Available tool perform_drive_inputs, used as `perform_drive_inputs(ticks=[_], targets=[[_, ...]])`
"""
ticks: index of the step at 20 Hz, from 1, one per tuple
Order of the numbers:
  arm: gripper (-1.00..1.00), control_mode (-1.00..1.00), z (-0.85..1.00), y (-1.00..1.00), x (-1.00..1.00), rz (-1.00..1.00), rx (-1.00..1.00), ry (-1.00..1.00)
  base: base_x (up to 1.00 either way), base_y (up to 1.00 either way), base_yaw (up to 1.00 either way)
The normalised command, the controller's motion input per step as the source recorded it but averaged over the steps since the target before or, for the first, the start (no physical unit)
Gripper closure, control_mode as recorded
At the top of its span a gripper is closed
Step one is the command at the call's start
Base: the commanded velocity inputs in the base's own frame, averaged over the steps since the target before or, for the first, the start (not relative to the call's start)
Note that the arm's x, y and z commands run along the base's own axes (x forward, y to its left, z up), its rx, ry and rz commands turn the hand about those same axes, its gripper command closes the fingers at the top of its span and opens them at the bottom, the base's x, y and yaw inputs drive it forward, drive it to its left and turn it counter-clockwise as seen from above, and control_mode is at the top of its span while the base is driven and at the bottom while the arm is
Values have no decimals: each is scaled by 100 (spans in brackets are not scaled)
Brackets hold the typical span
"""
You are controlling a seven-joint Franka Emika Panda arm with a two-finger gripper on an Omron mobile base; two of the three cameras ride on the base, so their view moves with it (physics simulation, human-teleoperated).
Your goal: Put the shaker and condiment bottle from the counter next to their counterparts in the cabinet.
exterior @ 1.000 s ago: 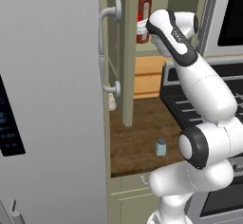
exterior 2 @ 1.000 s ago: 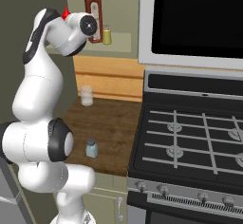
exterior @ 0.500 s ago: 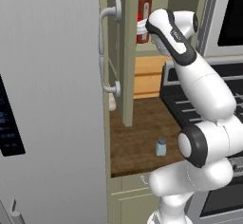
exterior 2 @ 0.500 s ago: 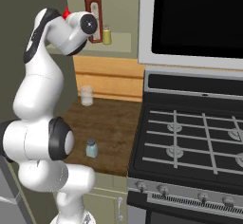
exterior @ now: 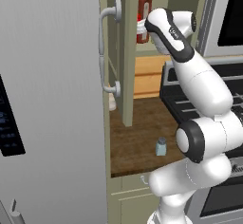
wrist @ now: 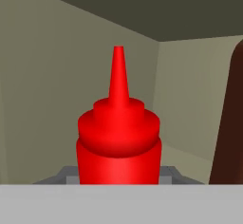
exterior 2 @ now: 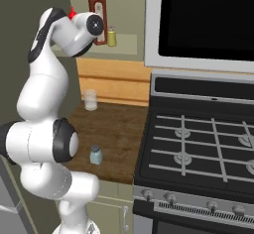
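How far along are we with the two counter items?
Nothing is fully done. In hand: the gripper is shut on the red condiment bottle, held inside the cabinet beside the tall dark red bottle; release is pending. Left: the shaker stands on the counter and must go beside the yellow shaker.

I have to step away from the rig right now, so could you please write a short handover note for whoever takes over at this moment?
Gripper: shut on the condiment bottle, held upright inside the open cabinet.
Counterparts: the tall dark red bottle and the small yellow shaker stand on the cabinet shelf; in the hand view the dark bottle is just to the right of the held one.
Shaker: on the counter near its front edge, untouched.
Done: bottle lifted up into the cabinet.
Left: set the bottle down beside the dark red one and release, then fetch the shaker and place it by the yellow one.
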Motion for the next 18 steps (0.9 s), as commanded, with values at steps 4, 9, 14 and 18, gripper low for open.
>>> perform_drive_inputs(ticks=[4,9,14,18], targets=[[100,-100,0,-1,14,0,0,0,0,0,0],[-100,-100,0,-2,3,0,0,0,0,0,0],[-100,-100,0,-6,0,0,0,0,0,0,0],[-100,-100,0,-5,0,0,0,0,0,0,0]])
